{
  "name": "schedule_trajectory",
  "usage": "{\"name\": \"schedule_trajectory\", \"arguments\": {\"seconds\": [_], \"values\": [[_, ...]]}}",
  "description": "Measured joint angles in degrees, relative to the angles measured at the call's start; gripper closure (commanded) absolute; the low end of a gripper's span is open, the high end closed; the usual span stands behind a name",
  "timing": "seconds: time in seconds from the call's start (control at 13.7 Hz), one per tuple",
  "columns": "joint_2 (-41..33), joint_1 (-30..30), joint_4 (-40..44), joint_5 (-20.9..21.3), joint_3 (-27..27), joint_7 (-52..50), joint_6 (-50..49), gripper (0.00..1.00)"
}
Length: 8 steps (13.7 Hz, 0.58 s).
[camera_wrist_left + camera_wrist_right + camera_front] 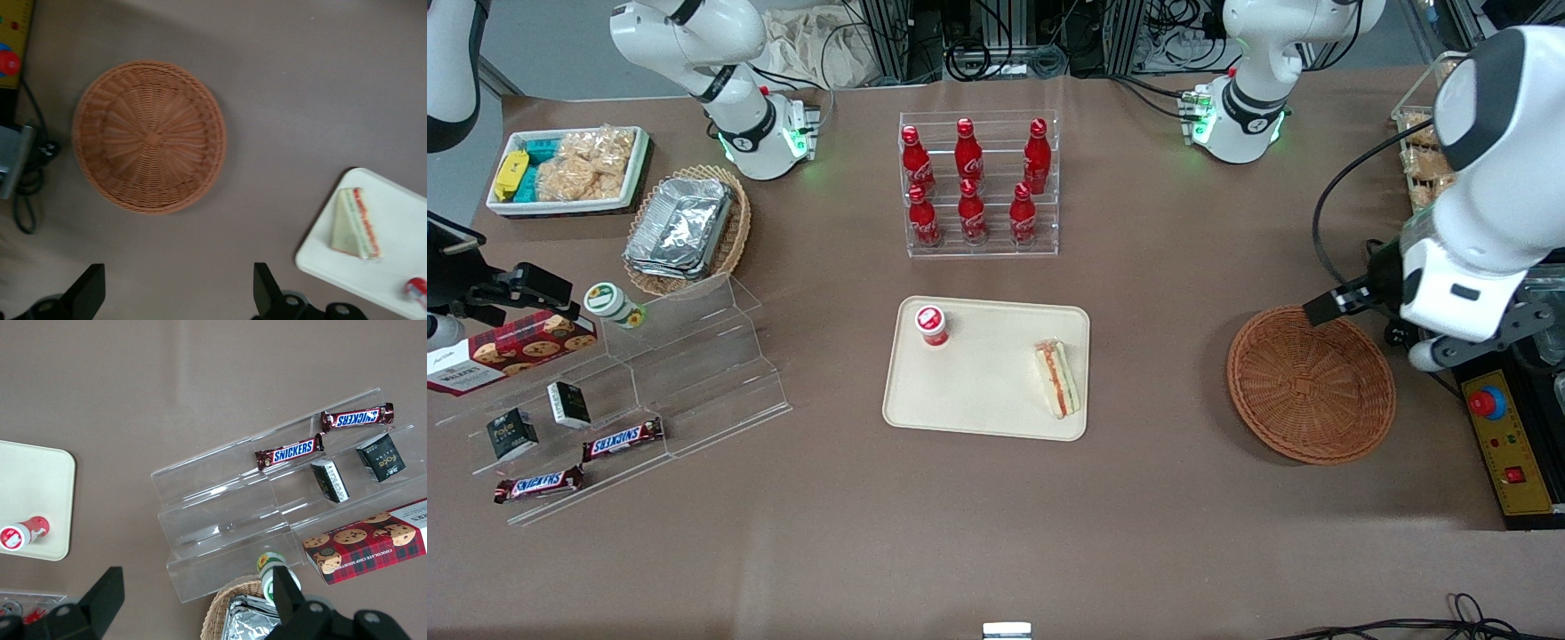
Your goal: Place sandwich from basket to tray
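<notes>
With the sandwich (1057,379) lying on the tray (985,418) and the basket (1311,384) empty, the placing step looks complete; the gripper (175,293) hangs above the basket, jaws apart and empty, and probably needs only to withdraw.

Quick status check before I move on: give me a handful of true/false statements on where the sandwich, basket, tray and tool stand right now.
1. The sandwich lies on the tray. True.
2. The basket holds a second sandwich. False: nothing lies in it.
3. The tool is shut on the sandwich. False: it is open, holds nothing, and hangs above the basket.
4. A red-capped bottle stands on the tray, apart from the sandwich. True.
5. The basket touches the tray. False: bare table lies between them.
</notes>
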Motion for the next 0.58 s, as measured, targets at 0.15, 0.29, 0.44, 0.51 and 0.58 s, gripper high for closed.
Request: {"name": "schedule_trajectory", "arguments": {"seconds": [0.15,0.29,0.44,0.51,0.58], "values": [[-2.5,-0.9,-3.0,-0.1,3.0,5.8,0.0,0.0],[-4.9,-3.2,-5.6,-0.1,7.8,11.7,0.0,0.0],[-7.9,-4.1,-8.1,-0.3,11.5,17.4,0.0,0.0],[-9.7,-4.1,-9.7,-0.4,12.8,19.3,0.3,0.0],[-11.6,-4.1,-11.6,-0.5,13.8,20.5,1.3,0.0]]}}
